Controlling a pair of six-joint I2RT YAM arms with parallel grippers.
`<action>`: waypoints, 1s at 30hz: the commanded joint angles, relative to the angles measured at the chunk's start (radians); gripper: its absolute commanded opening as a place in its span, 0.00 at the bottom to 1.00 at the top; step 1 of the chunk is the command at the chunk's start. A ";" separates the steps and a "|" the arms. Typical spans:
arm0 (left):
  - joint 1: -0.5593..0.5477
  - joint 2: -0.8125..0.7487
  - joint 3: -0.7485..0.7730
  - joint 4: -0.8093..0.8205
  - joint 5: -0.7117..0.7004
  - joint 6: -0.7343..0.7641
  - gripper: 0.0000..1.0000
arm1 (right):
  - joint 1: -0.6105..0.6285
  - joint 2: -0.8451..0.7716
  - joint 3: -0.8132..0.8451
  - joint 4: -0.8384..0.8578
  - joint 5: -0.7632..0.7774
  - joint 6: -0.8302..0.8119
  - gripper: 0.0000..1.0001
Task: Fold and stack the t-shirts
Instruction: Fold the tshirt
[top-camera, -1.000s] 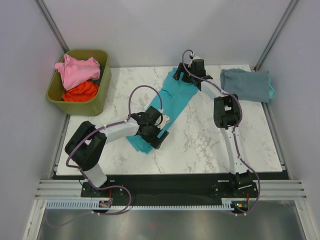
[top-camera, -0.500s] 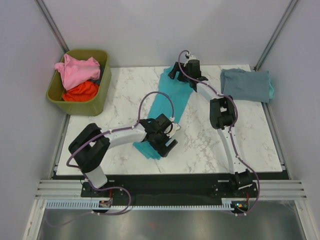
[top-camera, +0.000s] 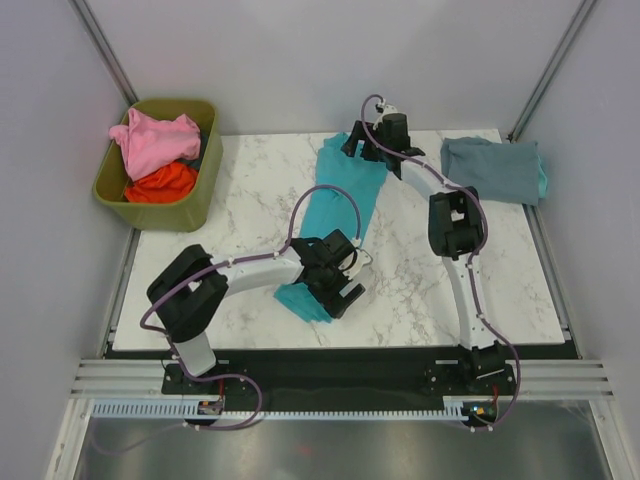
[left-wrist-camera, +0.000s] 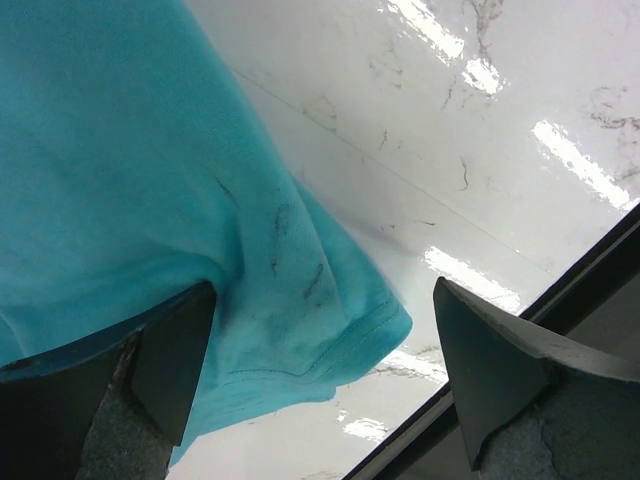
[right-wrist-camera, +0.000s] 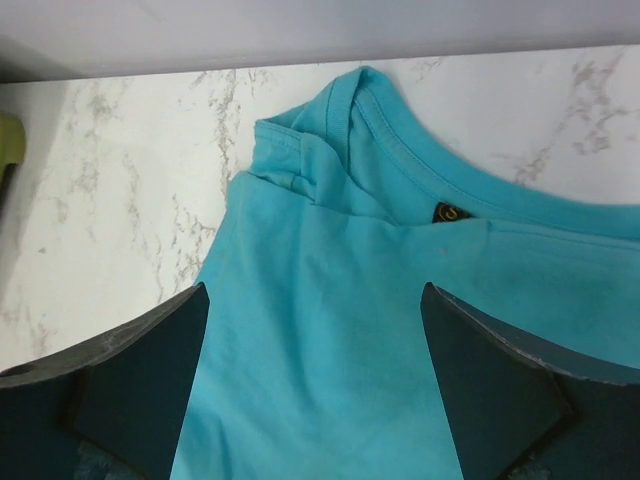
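Teal shirt (top-camera: 340, 190) lies in a long folded strip slanting across the marble table (top-camera: 420, 290). The left gripper (top-camera: 347, 287) is at its near end and the right gripper (top-camera: 368, 143) at its far end. A grey-blue shirt (top-camera: 495, 168) lies at the far right corner. Pink shirt (top-camera: 155, 140) and orange-red shirt (top-camera: 160, 183) fill the bin (top-camera: 205, 195).

Left wrist view: jaws spread wide over the hem corner, gripping nothing.

Right wrist view: jaws spread over the collar end, holding nothing.

A teal t-shirt (right-wrist-camera: 330, 330) of soft, matt knit cloth lies on the glossy, marble-patterned table (left-wrist-camera: 480, 150); the olive bin (top-camera: 165, 213) beside its far-left corner looks smooth plastic.
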 joint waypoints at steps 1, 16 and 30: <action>-0.006 -0.026 0.044 -0.042 -0.017 0.039 0.98 | -0.054 -0.215 -0.089 -0.008 -0.038 0.007 0.96; -0.003 -0.029 0.052 -0.077 -0.002 0.076 0.98 | -0.165 -0.189 -0.380 -0.058 -0.250 0.245 0.84; -0.004 0.212 0.189 -0.086 0.112 0.027 0.97 | -0.156 0.039 -0.194 -0.021 -0.227 0.295 0.46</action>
